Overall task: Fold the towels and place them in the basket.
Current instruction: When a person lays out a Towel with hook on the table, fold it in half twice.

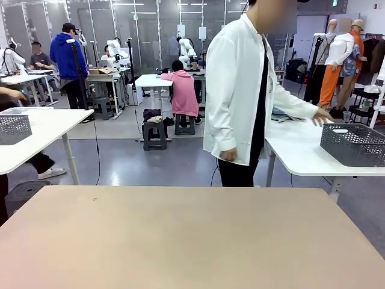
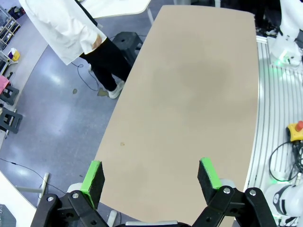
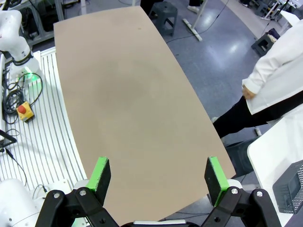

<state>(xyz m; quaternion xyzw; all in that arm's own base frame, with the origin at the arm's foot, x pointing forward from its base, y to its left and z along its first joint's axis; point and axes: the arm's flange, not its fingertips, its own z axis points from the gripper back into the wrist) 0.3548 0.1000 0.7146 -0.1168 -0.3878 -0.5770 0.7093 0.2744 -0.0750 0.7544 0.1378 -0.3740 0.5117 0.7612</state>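
Side table (image 1: pixel 301 153): person's hand (image 1: pixel 323 115) by basket (image 1: pixel 354 143), maybe towels (image 1: pixel 286 118) there. Left gripper (image 2: pixel 150 170), right gripper (image 3: pixel 157 166) wide, empty. Folding unstarted; you need towel first.

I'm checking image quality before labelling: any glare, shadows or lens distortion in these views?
Front view: even light, the table sharp, no glare on it. Left wrist view: the wide-angle lens curves the table's edges, a soft shadow darkens its middle, the floor shows glare. Right wrist view: same curving, faint shadow mid-table, bright patches on the floor.
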